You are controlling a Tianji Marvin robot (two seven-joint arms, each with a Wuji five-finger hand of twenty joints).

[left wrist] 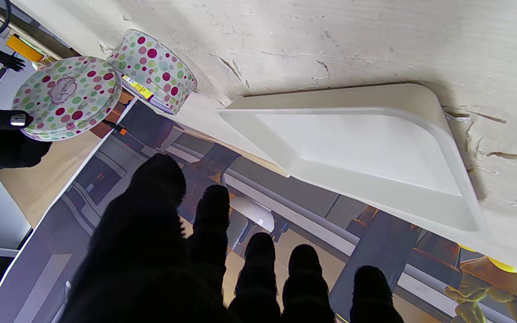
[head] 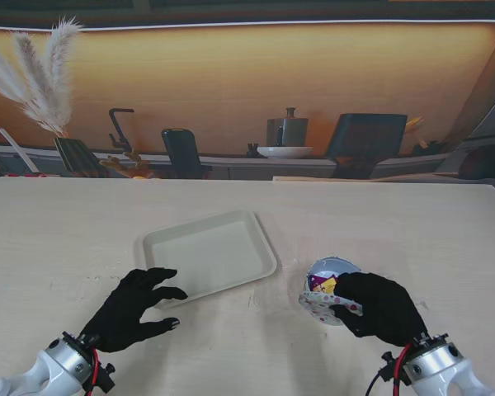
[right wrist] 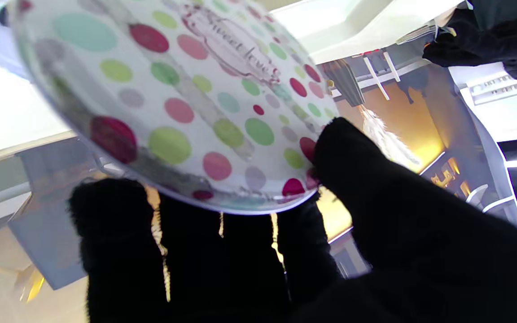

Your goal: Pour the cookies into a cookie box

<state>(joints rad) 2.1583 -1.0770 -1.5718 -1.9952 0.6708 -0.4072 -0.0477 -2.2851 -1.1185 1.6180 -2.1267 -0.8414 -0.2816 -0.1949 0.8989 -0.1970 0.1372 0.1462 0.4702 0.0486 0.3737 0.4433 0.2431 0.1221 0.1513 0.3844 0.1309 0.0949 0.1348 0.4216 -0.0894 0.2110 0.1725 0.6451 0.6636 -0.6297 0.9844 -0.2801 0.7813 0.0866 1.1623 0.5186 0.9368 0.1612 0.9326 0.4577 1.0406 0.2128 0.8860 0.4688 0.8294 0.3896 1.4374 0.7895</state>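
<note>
A round polka-dot cookie tin (head: 332, 277) (left wrist: 153, 69) stands open on the table to the right of a shallow cream tray (head: 209, 252) (left wrist: 366, 148). Colourful wrapped cookies (head: 322, 284) show inside it. My right hand (head: 381, 307) (right wrist: 285, 251) is shut on the tin's polka-dot lid (head: 324, 306) (left wrist: 66, 96) (right wrist: 182, 98), holding it tilted just off the tin's near side. My left hand (head: 136, 307) (left wrist: 222, 264) is held open above the table at the tray's near left corner, fingers spread and holding nothing.
The pale wooden table (head: 412, 223) stretches on all sides. Behind its far edge a backdrop shows a kitchen counter with pampas grass (head: 41, 74), a pot and chairs.
</note>
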